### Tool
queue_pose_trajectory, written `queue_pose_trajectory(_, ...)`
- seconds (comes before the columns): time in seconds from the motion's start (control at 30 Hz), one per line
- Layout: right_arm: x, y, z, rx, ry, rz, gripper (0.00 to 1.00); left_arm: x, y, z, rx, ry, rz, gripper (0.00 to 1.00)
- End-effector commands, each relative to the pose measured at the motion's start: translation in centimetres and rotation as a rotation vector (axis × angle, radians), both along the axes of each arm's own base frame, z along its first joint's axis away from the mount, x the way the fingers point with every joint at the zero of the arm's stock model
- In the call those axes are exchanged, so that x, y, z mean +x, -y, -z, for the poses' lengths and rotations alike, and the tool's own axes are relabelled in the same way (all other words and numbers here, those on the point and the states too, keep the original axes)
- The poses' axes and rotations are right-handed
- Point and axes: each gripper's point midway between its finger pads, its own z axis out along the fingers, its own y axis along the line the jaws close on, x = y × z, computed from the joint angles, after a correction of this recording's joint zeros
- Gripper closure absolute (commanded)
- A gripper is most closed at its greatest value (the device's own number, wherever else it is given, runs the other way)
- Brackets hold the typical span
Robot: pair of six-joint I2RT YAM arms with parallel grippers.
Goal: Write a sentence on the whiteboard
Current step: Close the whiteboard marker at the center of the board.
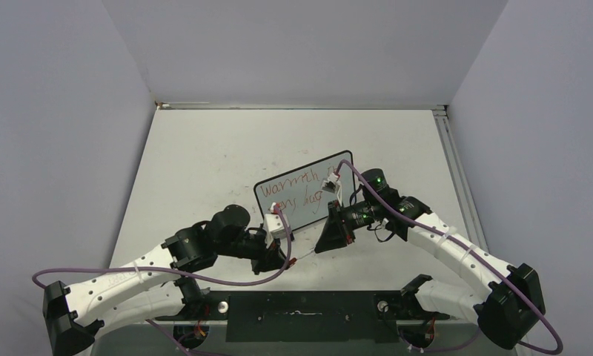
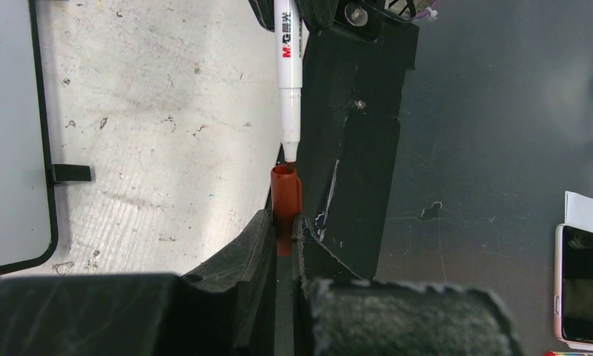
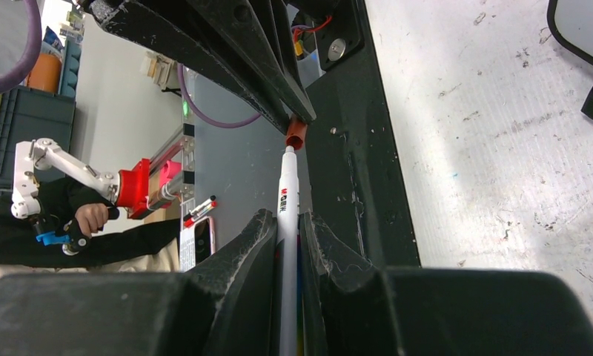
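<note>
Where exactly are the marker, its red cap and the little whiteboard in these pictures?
marker (image 2: 287,52): left wrist view, on the white barrel by the printed logo.
red cap (image 2: 285,194): left wrist view, on the cap's side just below its open end.
whiteboard (image 1: 316,213): top external view, on the bare lower part of its surface.

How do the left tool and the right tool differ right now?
The left tool is shut on a short red cap; the right tool is shut on a long white marker. The left tool reaches in from the left, the right tool from the right. Shared: both are black, and they face each other with the marker's nib at the cap's mouth.
</note>
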Motion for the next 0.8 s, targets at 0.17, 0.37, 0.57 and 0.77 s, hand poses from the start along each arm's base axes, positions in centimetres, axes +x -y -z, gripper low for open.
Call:
queue_pose_trajectory(0.17,-0.6,-0.8,-0.1,0.051,0.021,-0.054,0.95,-0.1,0.7,-1.1,-0.048,0.035,0.031,1.00)
queue_pose_trajectory(0.37,-1.0,-1.5,0.7,0.045,0.006,-0.075,0.95,-0.4,0.8,-1.3,-0.061,0.033,0.045,1.00)
queue_pose_trajectory(0.57,-1.9,-2.6,0.6,0.080,-0.015,-0.093,0.95,-0.3,0.8,-1.6,-0.073,0.045,0.036,1.00)
queue_pose_trajectory(0.77,-3.3,-3.6,1.1,0.070,-0.040,-0.118,0.95,0.2,0.9,-2.9,-0.122,0.077,0.002,1.00)
